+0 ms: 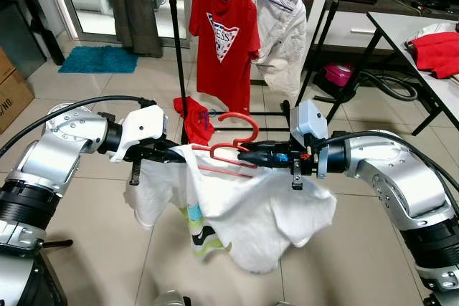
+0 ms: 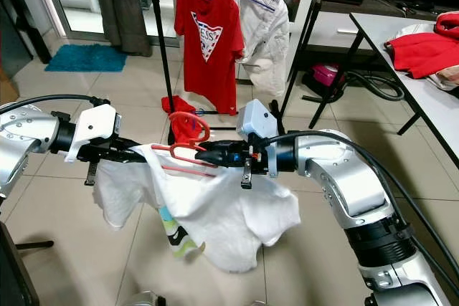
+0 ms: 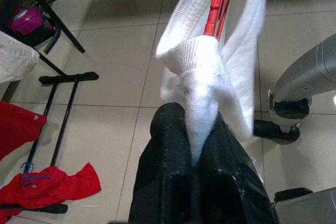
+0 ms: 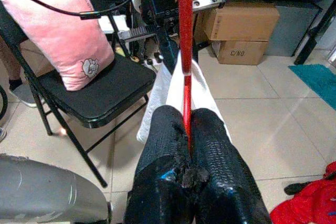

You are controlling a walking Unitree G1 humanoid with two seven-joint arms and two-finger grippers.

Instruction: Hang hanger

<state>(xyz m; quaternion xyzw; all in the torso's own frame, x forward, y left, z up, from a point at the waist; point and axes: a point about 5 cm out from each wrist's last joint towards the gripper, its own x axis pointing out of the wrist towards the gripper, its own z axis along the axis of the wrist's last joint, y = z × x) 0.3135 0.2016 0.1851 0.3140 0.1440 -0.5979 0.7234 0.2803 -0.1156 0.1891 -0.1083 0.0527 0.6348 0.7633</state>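
A red plastic hanger (image 1: 233,150) is held between my two arms at chest height, with a white garment (image 1: 244,213) draped over it and hanging down. My right gripper (image 1: 244,155) is shut on the hanger's bar; the red bar (image 4: 185,66) runs out from between its fingers. My left gripper (image 1: 179,154) is shut on a bunched fold of the white garment (image 3: 202,77) at the hanger's other end. Ahead stands a black clothes rack (image 1: 174,41) carrying a red T-shirt (image 1: 222,34) and a white shirt (image 1: 281,26) on hangers.
A red cloth (image 1: 193,120) lies on the rack's base. A table (image 1: 401,41) with red clothes (image 1: 439,51) is at the right, a vacuum hose (image 1: 391,85) and pink item (image 1: 337,74) under it. A teal mat (image 1: 98,59) lies far left. A folding chair (image 4: 100,98) holds a pink pillow (image 4: 68,30).
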